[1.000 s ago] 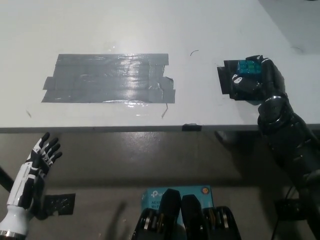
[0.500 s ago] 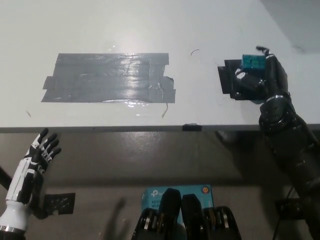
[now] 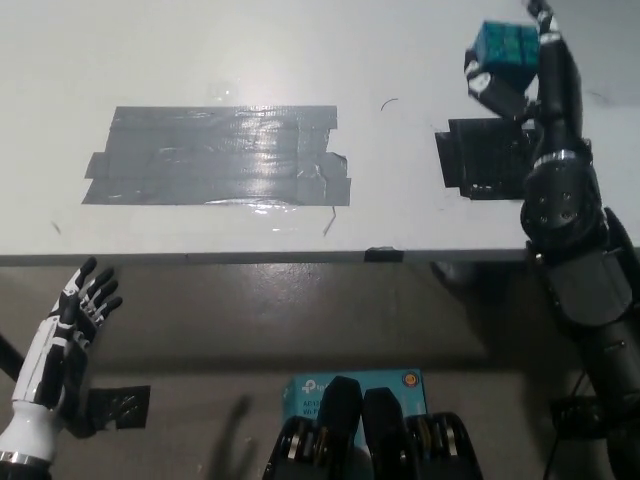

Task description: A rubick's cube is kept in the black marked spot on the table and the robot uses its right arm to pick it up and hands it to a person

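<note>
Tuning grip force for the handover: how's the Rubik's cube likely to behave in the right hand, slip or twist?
The Rubik's cube looks rigid and boxy, so it probably won't deform. The right hand holds it clear of the black marked spot; it seems light. Its smooth-looking faces could slip, and a layer might twist under uneven pressure.

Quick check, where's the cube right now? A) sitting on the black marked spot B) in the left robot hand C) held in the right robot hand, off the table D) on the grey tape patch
C: the cube is gripped by the black right robot hand, clear of the black marked spot; the white left robot hand rests open, below the table edge.
</note>
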`<state>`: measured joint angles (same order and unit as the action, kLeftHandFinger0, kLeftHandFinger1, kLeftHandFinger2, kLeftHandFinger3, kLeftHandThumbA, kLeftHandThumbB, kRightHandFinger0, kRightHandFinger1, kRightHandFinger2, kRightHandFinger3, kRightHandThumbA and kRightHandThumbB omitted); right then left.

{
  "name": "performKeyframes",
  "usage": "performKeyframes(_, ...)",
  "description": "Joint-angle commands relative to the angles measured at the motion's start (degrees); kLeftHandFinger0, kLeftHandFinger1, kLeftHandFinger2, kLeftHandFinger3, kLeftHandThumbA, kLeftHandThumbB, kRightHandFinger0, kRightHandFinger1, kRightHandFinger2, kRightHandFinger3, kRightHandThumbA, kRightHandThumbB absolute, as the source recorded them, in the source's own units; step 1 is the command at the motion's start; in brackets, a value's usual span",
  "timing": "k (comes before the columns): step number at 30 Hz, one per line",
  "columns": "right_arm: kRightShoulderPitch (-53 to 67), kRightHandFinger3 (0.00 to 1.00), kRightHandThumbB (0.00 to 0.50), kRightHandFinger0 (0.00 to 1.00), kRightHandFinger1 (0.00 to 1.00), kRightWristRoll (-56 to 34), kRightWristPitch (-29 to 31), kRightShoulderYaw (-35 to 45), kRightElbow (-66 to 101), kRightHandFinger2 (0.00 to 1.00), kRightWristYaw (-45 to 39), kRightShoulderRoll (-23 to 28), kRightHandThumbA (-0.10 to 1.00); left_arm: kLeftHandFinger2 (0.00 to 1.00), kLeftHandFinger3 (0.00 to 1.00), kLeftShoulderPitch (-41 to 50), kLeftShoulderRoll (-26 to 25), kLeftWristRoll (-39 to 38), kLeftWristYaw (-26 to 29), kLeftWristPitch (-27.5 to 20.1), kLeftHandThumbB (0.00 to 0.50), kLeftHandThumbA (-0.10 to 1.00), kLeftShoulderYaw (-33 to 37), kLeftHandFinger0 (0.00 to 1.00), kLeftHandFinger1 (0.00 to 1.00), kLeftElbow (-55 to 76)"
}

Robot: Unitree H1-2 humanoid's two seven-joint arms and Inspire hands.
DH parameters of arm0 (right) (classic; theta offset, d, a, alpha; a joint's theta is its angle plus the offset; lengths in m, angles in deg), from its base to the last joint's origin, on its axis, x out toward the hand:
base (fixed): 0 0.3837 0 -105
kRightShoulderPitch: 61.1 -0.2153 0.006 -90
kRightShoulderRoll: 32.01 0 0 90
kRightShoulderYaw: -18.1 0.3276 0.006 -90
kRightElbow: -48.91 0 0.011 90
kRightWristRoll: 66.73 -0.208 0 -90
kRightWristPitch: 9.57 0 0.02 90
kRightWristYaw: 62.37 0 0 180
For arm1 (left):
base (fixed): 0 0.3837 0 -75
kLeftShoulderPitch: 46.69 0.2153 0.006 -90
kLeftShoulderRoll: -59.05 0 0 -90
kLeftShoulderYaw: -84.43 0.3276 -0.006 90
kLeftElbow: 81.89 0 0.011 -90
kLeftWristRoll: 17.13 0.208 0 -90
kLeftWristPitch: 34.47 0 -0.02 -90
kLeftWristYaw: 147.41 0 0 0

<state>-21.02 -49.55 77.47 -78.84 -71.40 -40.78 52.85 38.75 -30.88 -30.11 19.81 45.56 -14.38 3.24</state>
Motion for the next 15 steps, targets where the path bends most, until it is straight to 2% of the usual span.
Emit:
performKeyframes(1, -5.9, 0.98, 0.182, 0.06, 0.54, 2.9, -6.8, 0.9, 18.0, 0.90, -2.6, -0.4, -0.10, 1.00, 1.00, -1.6, -1.2, 0.2, 0.2, -0.5, 0.194, 0.90, -0.4, 1.00, 1.00, 1.8)
performKeyframes(2, -6.1, 0.98, 0.183, 0.08, 0.55, 2.9, -6.8, 0.8, 18.1, 0.90, -2.8, -0.5, -0.10, 1.00, 1.00, -1.6, -1.2, 0.2, 0.1, -0.7, 0.189, 0.90, -0.4, 1.00, 1.00, 1.8)
performKeyframes(7, -6.5, 0.98, 0.177, 0.00, 0.51, 3.8, -5.7, -0.6, 18.6, 0.88, -3.8, -0.8, -0.10, 1.00, 1.00, -2.3, -1.4, 0.0, -0.2, -1.2, 0.191, 0.90, -0.4, 1.00, 1.00, 1.2)
performKeyframes(9, -6.7, 1.00, 0.165, 0.00, 0.50, 3.9, -5.8, -1.0, 18.6, 0.88, -4.3, -1.3, -0.10, 1.00, 1.00, -2.5, -1.5, 0.7, 0.0, -1.3, 0.199, 0.92, -0.3, 1.00, 1.00, 1.2)
performKeyframes(11, -7.1, 1.00, 0.178, 0.01, 0.52, 4.0, -5.4, -1.3, 17.9, 0.90, -4.3, -1.8, -0.10, 1.00, 1.00, -2.5, -1.4, 0.1, -0.5, -1.7, 0.183, 0.91, -0.2, 1.00, 1.00, 0.9)
performKeyframes(14, -7.5, 1.00, 0.193, 0.03, 0.54, 4.6, -5.4, -1.6, 17.5, 0.92, -4.3, -2.4, -0.10, 1.00, 1.00, -2.4, -1.5, 0.0, -0.7, -1.2, 0.199, 0.91, -0.1, 1.00, 1.00, 1.0)
performKeyframes(15, -7.9, 1.00, 0.182, 0.00, 0.50, 5.3, -5.0, -2.0, 17.0, 0.88, -4.2, -2.5, -0.10, 1.00, 1.00, -2.3, -1.5, -0.1, -0.7, -1.4, 0.197, 0.91, -0.1, 1.00, 1.00, 1.0)
